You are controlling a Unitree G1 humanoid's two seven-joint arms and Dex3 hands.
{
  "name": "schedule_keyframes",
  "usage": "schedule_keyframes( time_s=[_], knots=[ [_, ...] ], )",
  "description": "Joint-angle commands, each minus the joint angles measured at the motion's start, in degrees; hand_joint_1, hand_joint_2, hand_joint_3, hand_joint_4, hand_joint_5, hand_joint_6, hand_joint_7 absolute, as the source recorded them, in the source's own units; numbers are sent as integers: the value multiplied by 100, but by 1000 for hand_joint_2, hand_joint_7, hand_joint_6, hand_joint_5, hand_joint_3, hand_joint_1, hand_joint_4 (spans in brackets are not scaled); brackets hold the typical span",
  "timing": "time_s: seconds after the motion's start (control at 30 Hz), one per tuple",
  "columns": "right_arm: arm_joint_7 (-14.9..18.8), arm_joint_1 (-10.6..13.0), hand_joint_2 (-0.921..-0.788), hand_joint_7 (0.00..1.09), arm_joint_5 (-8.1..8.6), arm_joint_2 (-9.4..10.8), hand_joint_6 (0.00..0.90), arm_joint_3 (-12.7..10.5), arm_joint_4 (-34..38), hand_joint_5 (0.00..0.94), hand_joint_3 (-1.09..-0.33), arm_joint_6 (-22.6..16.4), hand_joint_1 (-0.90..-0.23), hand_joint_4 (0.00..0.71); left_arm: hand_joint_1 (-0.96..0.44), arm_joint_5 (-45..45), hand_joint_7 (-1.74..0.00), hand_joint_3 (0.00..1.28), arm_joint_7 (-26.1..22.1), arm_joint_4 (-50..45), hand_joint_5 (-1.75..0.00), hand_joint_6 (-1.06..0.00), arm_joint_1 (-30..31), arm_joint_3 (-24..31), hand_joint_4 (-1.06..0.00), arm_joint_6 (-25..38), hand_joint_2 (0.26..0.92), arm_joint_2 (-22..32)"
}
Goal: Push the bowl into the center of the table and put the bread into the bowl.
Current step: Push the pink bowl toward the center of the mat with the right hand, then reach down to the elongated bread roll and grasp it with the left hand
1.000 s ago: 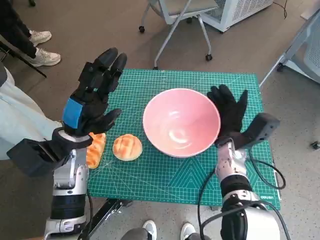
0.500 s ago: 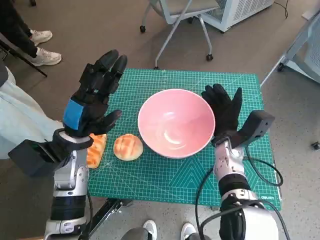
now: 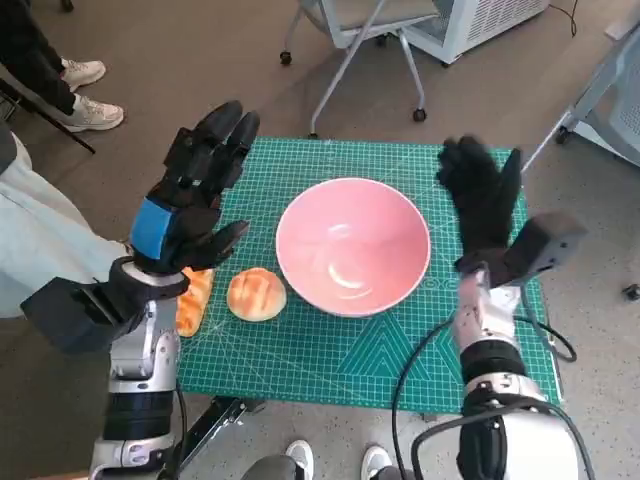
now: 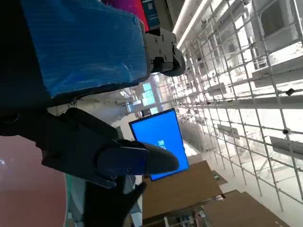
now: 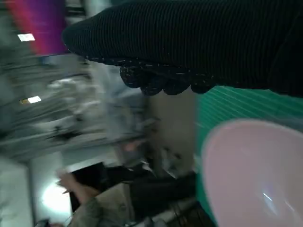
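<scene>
Green cutting mat (image 3: 330,350) | grey floor (image 3: 180,70) | chair legs (image 3: 350,60)

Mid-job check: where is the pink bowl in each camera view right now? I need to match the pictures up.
Head view: pink bowl sits mid-table on the green mat, round bread beside it.
Left wrist view: only a pink sliver at the picture's edge, below the left hand.
Right wrist view: bowl's rim and inside fill one corner, under the gloved right hand.
Shared landmark: the green mat.
</scene>
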Motion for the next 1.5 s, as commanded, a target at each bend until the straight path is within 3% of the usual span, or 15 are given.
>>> schedule_keyframes(
  time_s=[0.03,0.17,0.37,0.67,0.8,1.13,1.5],
  knots=[
    [284,264,-921,178,-29,-54,203,168,-408,10,-810,-464,-637,149,-666,-14,-463,304,-33,115,-5,1,-186,-60,-137,-27,921,-92],
    [531,476,-921,189,-1,-71,209,346,-982,12,-787,-751,-649,158,-665,12,-462,302,-72,267,-5,1,-297,-80,-138,-139,921,-147],
    [813,919,-921,204,68,-72,214,638,-2050,11,-782,-885,-660,162,-668,38,-466,300,-133,482,-7,1,-483,-129,-143,-328,921,-226],
    [1030,1434,-921,227,153,-84,211,1025,-3260,11,-779,-592,-655,168,-677,22,-477,297,-314,649,-11,1,-770,-221,-150,-527,921,-337],
    [1020,1599,-921,297,136,-71,176,1173,-3614,6,-776,-407,-664,176,-683,27,-503,296,-367,658,-12,1,-879,-266,-154,-555,921,-364],
    [977,1775,-921,386,173,-104,128,1351,-4010,4,-763,12,-702,185,-675,20,-557,293,-475,753,-13,1,-1025,-310,-154,-546,921,-331],
    [898,1744,-921,429,109,-77,112,1424,-3995,5,-749,116,-733,193,-666,89,-564,284,-482,666,-14,1,-974,-289,-155,-582,921,-218]
  ],
)
